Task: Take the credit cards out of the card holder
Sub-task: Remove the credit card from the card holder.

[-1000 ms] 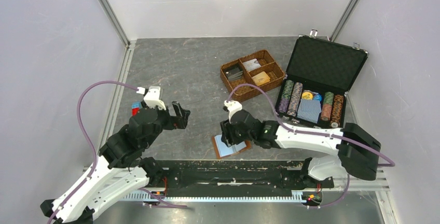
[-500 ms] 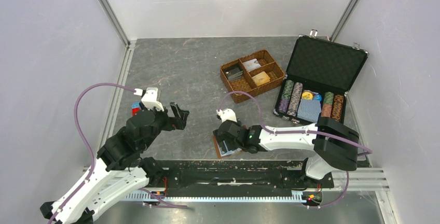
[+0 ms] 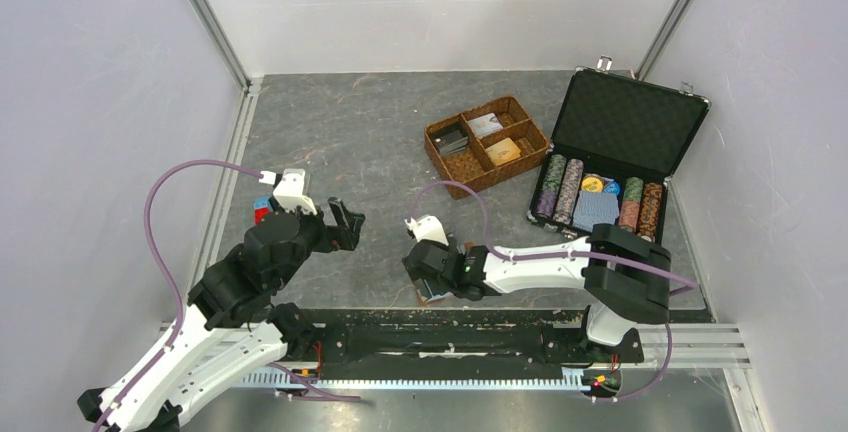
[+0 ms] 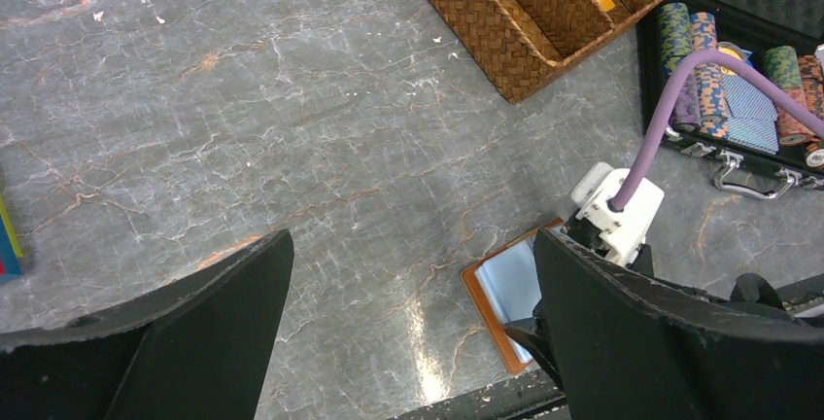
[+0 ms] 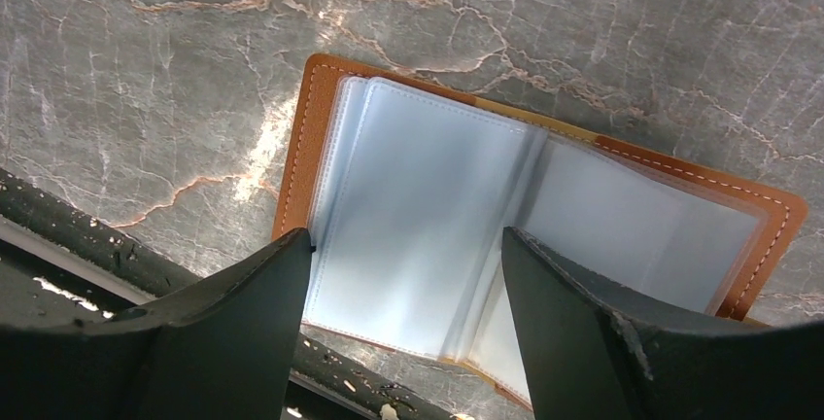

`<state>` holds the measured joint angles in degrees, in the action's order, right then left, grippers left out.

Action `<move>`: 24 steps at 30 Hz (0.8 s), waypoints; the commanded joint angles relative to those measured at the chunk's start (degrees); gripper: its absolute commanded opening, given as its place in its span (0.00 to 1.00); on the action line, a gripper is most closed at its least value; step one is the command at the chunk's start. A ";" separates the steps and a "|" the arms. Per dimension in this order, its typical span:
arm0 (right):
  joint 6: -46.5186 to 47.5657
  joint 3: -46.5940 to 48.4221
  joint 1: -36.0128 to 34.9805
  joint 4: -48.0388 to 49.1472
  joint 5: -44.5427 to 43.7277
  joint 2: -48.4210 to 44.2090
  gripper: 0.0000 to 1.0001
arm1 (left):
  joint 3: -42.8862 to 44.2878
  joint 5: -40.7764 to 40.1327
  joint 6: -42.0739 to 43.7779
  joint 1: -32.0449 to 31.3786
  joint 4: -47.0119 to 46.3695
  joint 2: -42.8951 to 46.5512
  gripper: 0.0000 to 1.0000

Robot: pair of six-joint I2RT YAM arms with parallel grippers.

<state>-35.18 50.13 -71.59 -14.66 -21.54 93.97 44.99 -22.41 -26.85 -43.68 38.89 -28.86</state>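
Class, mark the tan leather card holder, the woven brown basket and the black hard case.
Tan leather card holder [image 5: 428, 216]: right wrist view, clear sleeve.
Woven brown basket [image 4: 471, 26]: left wrist view, outer wall.
Black hard case [image 3: 630, 122]: top view, raised lid.

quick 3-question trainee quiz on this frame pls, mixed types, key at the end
1. True or false: the card holder lies open on the table.
2. The right end effector above it is: A open, B shut on a card, C out of view.
3. Fill in: the golden-orange card lies in the woven ___.

Key: 1 true. 2 A. 3 basket.
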 commanded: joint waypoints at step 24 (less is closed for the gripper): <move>-1.58 -4.33 1.36 9.75 5.39 -4.67 0.45 | -3.05 5.06 -7.29 -0.02 -2.42 -1.02 1.00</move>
<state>-35.22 48.51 -71.79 -10.76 -19.92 92.73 43.90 -20.36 -28.27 -43.68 38.79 -29.67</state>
